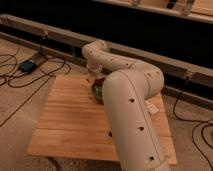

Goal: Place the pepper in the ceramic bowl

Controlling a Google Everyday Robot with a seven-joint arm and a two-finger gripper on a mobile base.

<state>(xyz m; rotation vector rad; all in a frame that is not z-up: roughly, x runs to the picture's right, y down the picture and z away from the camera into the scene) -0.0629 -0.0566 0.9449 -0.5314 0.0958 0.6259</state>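
The ceramic bowl (96, 91) is green and glossy. It stands on the wooden table (65, 120) near the far middle, half hidden by my own big white arm (130, 115). My gripper (95, 79) hangs just above the bowl's far rim, reaching down from the arm's elbow. A small dark red piece, the pepper (100, 81), shows right at the gripper over the bowl, and the gripper is shut on it. Part of the gripper is hidden by the arm.
A small white object (151, 106) lies by the table's right edge behind the arm. A black box (28, 65) and cables lie on the floor at the left. A dark wall with a rail runs behind the table.
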